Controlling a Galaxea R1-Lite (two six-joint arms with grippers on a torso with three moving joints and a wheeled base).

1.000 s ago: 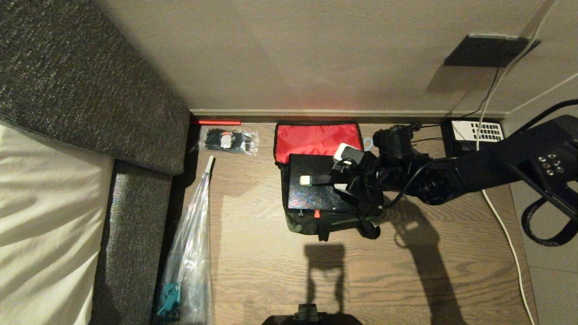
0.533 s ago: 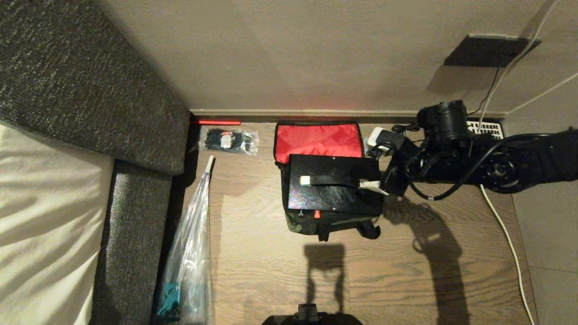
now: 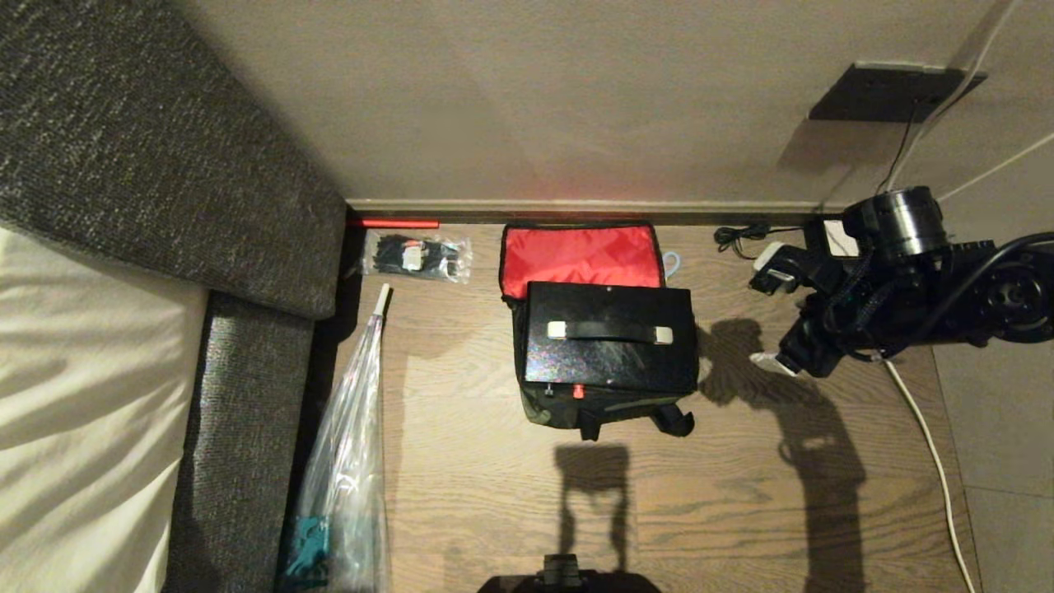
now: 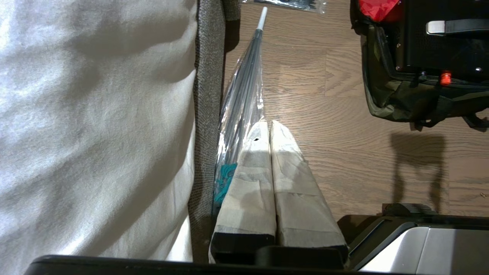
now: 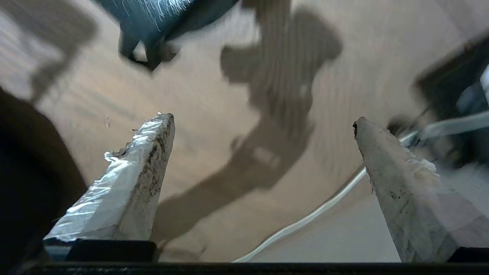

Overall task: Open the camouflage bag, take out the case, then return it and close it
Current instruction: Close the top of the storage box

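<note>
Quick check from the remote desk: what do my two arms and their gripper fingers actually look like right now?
The right arm is black, with a silver cylindrical wrist joint and looped black cables. The right gripper has two tapered fingers wrapped in worn, dirt-speckled whitish tape with a silvery sheen on one side. The left gripper has matching tapered fingers in off-white tape on black bases.

The case (image 3: 609,338) covers the inside of the camouflage bag (image 3: 580,254), so what is in there stays unseen. In the right wrist view the floor and bag are blurred. The telephone (image 3: 832,239) is mostly hidden behind the right arm.
</note>
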